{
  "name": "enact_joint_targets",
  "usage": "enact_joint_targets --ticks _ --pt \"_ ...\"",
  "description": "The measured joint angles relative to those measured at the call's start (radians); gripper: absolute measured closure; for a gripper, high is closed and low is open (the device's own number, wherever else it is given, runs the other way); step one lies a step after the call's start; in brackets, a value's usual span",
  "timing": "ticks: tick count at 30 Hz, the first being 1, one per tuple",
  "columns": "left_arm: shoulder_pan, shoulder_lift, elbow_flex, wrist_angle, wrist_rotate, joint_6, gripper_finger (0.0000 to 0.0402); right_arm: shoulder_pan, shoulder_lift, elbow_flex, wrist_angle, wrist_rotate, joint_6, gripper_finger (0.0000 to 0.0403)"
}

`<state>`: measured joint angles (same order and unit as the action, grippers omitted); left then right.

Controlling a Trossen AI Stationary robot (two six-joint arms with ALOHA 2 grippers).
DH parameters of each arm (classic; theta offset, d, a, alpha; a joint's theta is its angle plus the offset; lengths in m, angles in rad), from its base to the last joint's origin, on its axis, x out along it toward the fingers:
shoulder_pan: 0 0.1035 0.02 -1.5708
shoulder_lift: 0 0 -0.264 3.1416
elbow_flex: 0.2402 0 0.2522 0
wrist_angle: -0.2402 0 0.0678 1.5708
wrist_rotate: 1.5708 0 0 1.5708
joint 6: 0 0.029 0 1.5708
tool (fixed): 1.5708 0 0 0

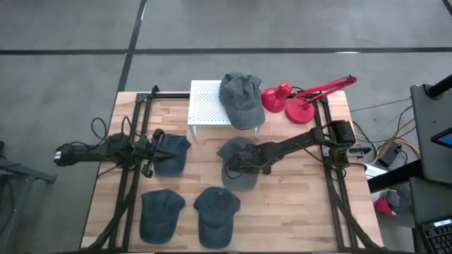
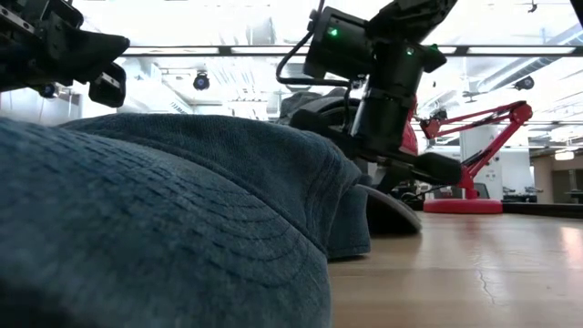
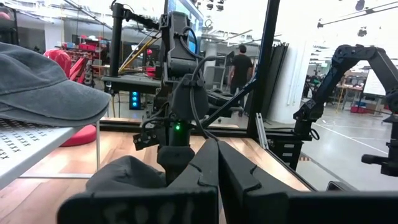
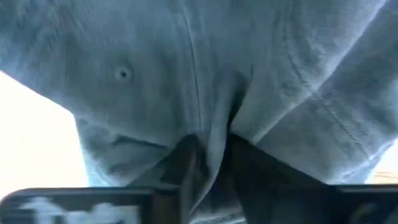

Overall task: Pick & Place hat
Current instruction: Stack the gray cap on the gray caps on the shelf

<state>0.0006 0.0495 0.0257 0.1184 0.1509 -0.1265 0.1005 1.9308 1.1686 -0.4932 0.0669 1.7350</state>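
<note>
Under the right end effector point(image 1: 233, 168), mid-bench: the grey hat point(image 1: 239, 161) it's working on. Right wrist view shows the fingers pinched on a fold of the hat's crown fabric, cloth bunched up between them, so I read that as grasping the hat. The hat looks to be resting on the bench point(image 1: 296, 204); no sign of lift.

Pinching a crown fold makes sense: soft fabric, no rigid edge to grab from above, and the brim lies flat on the wood.

Beyond that end effector, toward the far edge: white perforated stand point(image 1: 206, 106) with another grey hat on the stand point(image 1: 241, 99) sitting half across it. Likely the drop spot, judging by that one already there. Just beside it on the right arm's side, a red desk lamp point(image 1: 304, 99), close to any carry path, so watch clearance on the arm.

Left end effector point(image 1: 157, 149) is parked well off to the other side, fingers clenched together with nothing between them (left wrist view), hanging over a blue hat point(image 1: 171, 154). Idle.

Nearer the front edge than either end effector: two more blue hats, one point(image 1: 161, 214) and the other point(image 1: 216, 215), untouched.

Next move as I see it: lift straight up and check the fold holds. A thin pinch of soft cloth could slip or the hat could hang lopsided.
</note>
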Motion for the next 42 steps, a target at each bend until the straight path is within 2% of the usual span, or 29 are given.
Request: enact_joint_targets --ticks 5,7,12,20,24,34,42 --pt "0.0 0.0 0.0 0.0 0.0 0.0 0.0401 0.0 0.0 0.007 -0.027 0.001 -0.045 0.0382" --pt "0.0 0.0 0.0 0.0 0.0 0.0 0.0401 0.0 0.001 0.017 -0.045 0.001 -0.063 0.039" --pt "0.0 0.0 0.0 0.0 0.0 0.0 0.0401 0.009 -0.001 0.065 -0.134 0.004 -0.111 0.0394" --pt "0.0 0.0 0.0 0.0 0.0 0.0 0.0401 0.057 -0.011 0.209 -0.444 0.012 -0.155 0.0394" --pt "0.0 0.0 0.0 0.0 0.0 0.0 0.0401 0.089 -0.017 0.269 -0.543 0.028 -0.165 0.0394" --pt "0.0 0.0 0.0 0.001 0.0 -0.001 0.0401 0.18 -0.065 0.383 -0.734 0.066 -0.143 0.0394" --pt "0.0 0.0 0.0 0.001 0.0 -0.003 0.0401 0.246 -0.145 0.438 -0.765 0.07 -0.138 0.0395"
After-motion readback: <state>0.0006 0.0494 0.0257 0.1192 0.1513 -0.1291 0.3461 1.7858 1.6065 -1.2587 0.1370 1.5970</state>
